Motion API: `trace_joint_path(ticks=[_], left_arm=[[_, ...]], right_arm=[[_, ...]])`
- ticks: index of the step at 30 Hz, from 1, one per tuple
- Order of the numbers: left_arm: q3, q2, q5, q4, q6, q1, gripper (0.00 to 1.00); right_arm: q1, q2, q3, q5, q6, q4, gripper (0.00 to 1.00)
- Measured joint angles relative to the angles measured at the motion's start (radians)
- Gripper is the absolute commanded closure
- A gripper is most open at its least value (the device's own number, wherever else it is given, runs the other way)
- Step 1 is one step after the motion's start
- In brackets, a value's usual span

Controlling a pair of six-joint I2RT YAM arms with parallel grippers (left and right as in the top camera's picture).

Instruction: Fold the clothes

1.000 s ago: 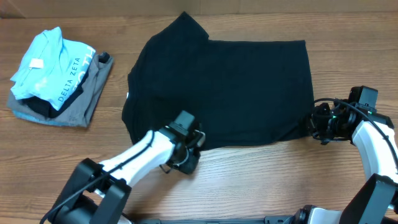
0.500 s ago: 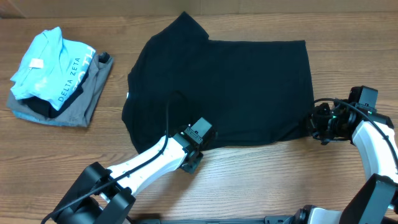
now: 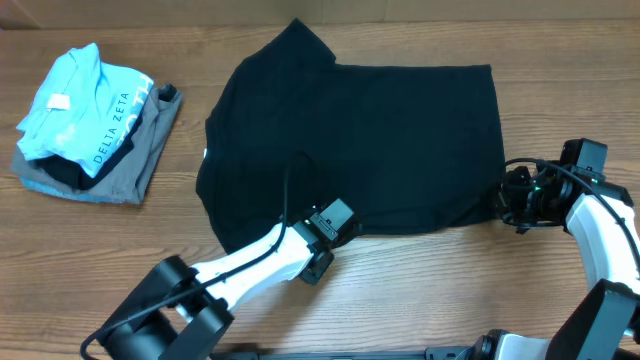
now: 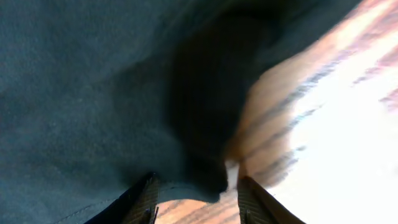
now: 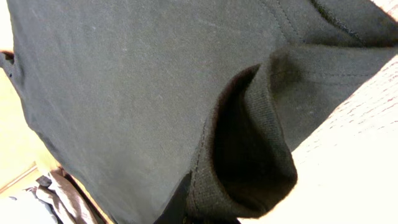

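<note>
Black T-shirt (image 3: 380, 140) hem sat inside my half-open left gripper (image 4: 198, 190); right gripper (image 3: 505, 203) pinched its corner; I feared a tug slipping it.

The left wrist view is blurred, so the black T-shirt (image 4: 81, 81) and the table (image 4: 348, 112) lose their detail, and the left gripper (image 4: 198, 202) shows only two finger ends cut by the bottom edge; from overhead its fingertips hide under its own wrist. The right gripper (image 3: 498, 206) merges with the dark hem overhead, and bunched cloth covers nearly all of it in its wrist view; the grey garment (image 3: 150, 150) lies mostly buried under the light blue shirt (image 3: 65, 95)
</note>
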Motion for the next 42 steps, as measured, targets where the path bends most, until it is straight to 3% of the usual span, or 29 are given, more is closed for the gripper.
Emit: trace_joint_path(ticks=[3,8,15,22,28,42], left_arm=[[0.006,0.006,-0.015,0.012,-0.004,0.0,0.6],[0.008,0.015,-0.019,0.023,-0.02,0.0,0.95],[0.013,0.019,-0.014,-0.006,-0.027,0.0,0.96],[0.102,0.015,-0.043,-0.257,-0.049,0.005,0.96],[0.22,-0.041,-0.081,-0.348,-0.035,0.051,0.96],[0.264,-0.053,-0.251,-0.283,0.083,0.183,0.96]], right_arm=[[0.0,0.0,0.0,0.0,0.0,-0.003,0.96],[0.0,0.0,0.0,0.0,0.0,-0.012,0.96],[0.0,0.0,0.0,0.0,-0.001,-0.018,0.96],[0.0,0.0,0.0,-0.003,-0.03,-0.039,0.96],[0.0,0.0,0.001,-0.033,-0.038,-0.037,0.96],[0.0,0.0,0.004,-0.138,-0.005,0.174,0.96]])
